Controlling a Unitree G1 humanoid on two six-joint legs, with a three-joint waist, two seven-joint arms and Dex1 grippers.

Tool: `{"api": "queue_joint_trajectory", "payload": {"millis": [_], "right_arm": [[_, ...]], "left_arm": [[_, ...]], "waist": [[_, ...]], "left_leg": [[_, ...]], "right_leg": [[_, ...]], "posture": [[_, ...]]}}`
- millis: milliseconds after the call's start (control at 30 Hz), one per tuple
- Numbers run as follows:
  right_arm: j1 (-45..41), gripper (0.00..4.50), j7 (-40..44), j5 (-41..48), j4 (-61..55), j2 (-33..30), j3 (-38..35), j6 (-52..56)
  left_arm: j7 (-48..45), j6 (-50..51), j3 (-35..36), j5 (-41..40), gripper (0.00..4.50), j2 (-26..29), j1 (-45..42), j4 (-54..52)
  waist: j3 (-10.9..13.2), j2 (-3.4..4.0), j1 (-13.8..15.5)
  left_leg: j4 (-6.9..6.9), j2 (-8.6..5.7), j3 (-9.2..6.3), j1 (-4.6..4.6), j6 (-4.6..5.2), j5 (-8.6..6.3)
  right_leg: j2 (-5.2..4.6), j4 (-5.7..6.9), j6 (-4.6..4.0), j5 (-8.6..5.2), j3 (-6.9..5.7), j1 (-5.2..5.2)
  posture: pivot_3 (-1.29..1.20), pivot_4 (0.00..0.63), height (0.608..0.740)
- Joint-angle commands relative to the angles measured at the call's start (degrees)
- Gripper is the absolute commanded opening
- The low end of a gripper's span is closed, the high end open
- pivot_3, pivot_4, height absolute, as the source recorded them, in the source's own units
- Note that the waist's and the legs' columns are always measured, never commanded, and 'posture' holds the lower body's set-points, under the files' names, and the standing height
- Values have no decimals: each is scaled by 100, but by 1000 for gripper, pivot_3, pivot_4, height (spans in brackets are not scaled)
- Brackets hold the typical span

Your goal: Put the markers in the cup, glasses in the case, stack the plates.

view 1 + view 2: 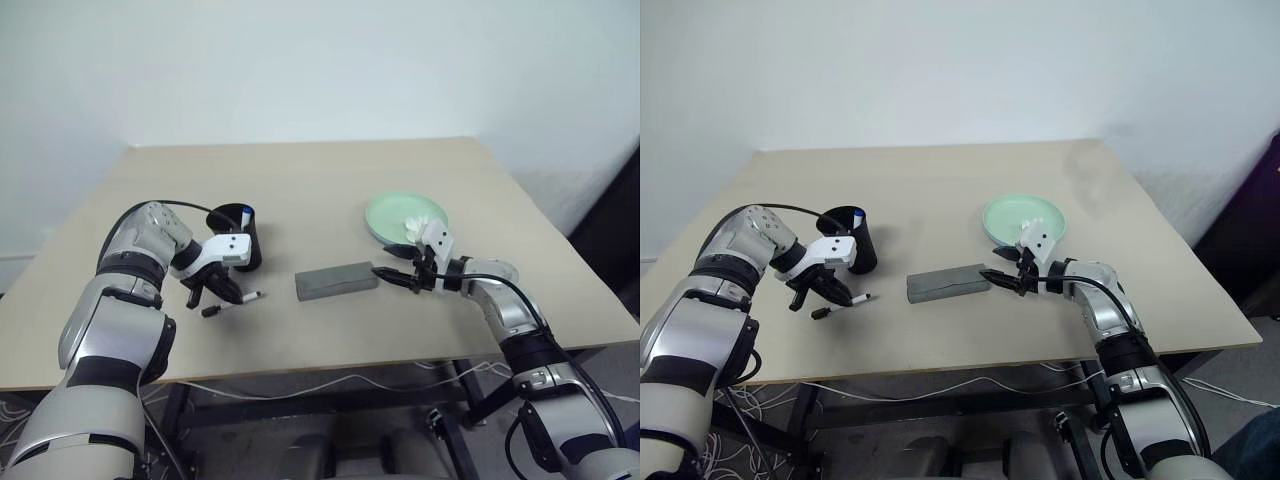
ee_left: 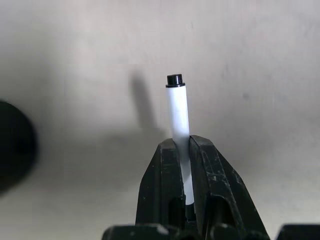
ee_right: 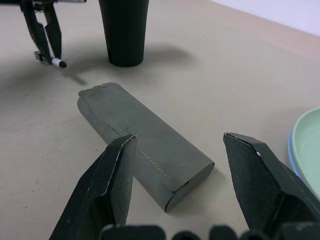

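My left gripper (image 1: 216, 293) is shut on the white barrel of a black-capped marker (image 1: 233, 303), holding it just above the table in front of the black cup (image 1: 240, 238). The left wrist view shows that marker (image 2: 177, 107) pinched between the fingers, its shadow apart from it. A blue-capped marker (image 1: 246, 212) stands in the cup. The grey case (image 1: 336, 281) lies closed at the table's middle. My right gripper (image 1: 385, 272) is open at its right end, the jaws wide and empty over the case (image 3: 145, 145). The mint green plate (image 1: 392, 213) sits behind it, on a light blue plate whose rim (image 3: 291, 150) shows. The glasses are out of view.
A small white lumpy object (image 1: 414, 228) lies on the green plate's near side. The tan table (image 1: 320, 180) ends at a white wall behind. Cables hang under its front edge (image 1: 300, 372).
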Motion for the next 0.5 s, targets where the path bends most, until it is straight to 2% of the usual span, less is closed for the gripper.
{"api": "queue_joint_trajectory", "payload": {"millis": [33,167,300,367,500], "right_arm": [[-128,3021,22,24,-114,19,-63,-115],[-61,3021,41,35,-187,10,-51,-91],[-70,3021,56,29,-188,48,-11,-71],[-93,3021,66,25,-175,53,-4,-74],[-239,3021,122,90,-163,82,-47,-47]], "left_arm": [[-52,-27,553,-700,47,17,-119,-637],[516,669,1456,-1604,47,-210,-125,-1486],[1913,1392,2556,-2542,47,-551,-98,-2347],[2439,1513,2802,-2689,47,-620,10,-2657],[3968,1125,3274,-2691,47,-673,373,-3027]], "waist": [[0,0,0],[0,-1,-1],[0,-1,-3],[0,0,-26],[-2,3,-41]], "left_leg": [[0,0,-1,-1,0,0],[-2,0,-3,-1,-1,0],[-1,0,-3,2,-1,0],[-1,1,-3,5,-1,0],[-13,2,-3,18,-4,1]], "right_leg": [[0,-1,0,0,-1,-1],[0,-2,0,0,-1,-3],[0,0,1,1,0,0],[1,0,2,1,1,0],[5,3,0,3,9,1]], "posture": [[0,0,740],[0,0,740],[0,0,740],[0,0,740],[0,0,740]]}}
